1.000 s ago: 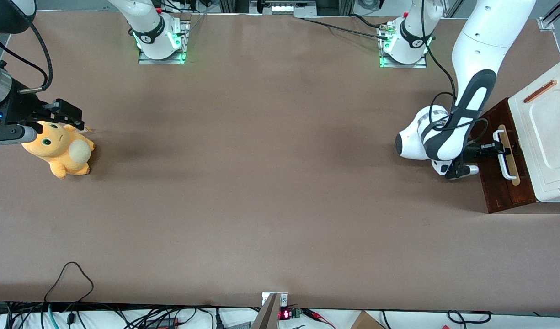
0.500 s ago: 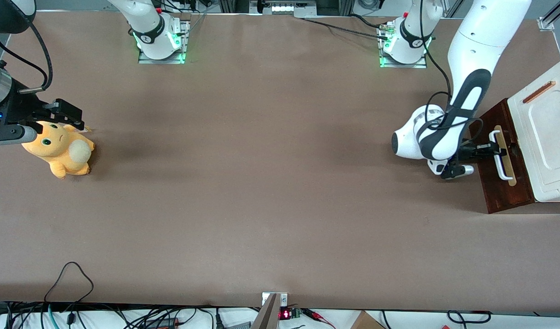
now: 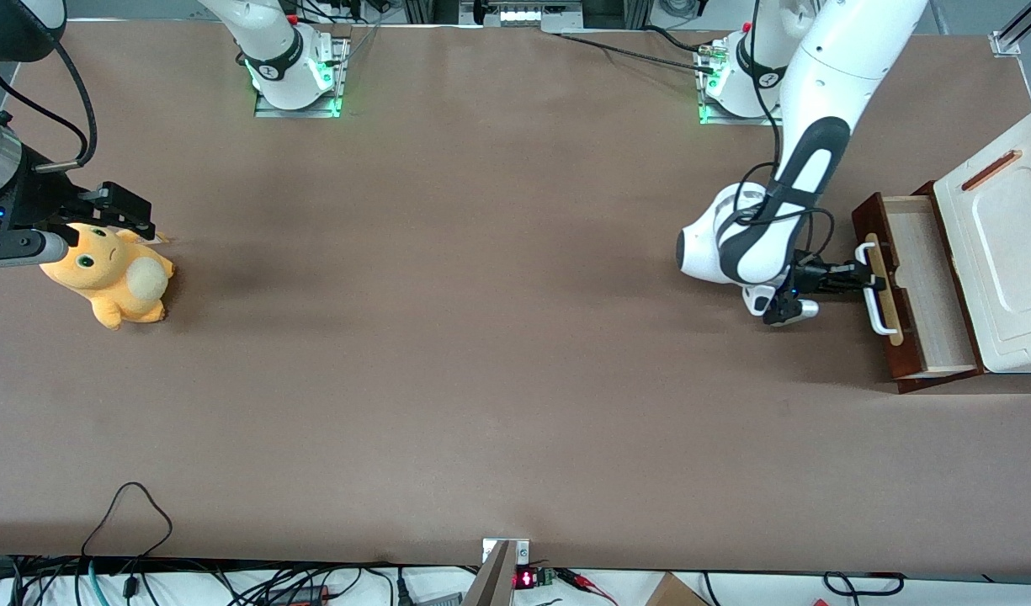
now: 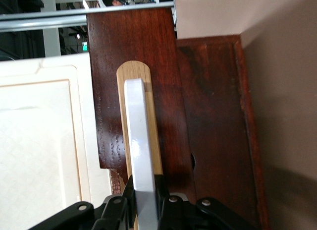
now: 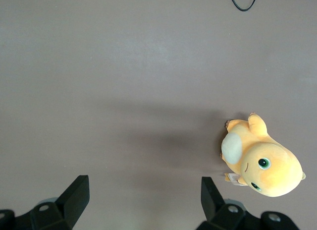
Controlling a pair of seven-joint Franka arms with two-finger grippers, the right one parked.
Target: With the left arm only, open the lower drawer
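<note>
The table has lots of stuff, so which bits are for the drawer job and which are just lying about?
For the job: dark reddish-brown wooden lower drawer, its white bar handle, the black two-finger gripper shut on that handle.
Lying about: orange plush toy, white moulded cabinet top.

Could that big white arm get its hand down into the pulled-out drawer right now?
Probably not at once. The hand is shut on the white handle of the lower drawer; it would have to let go first. The pale inside is uncovered from above, so nothing else blocks it.

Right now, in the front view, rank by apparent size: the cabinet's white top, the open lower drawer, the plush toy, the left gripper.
1. white top
2. lower drawer
3. plush toy
4. left gripper, shut on the drawer's white handle
</note>
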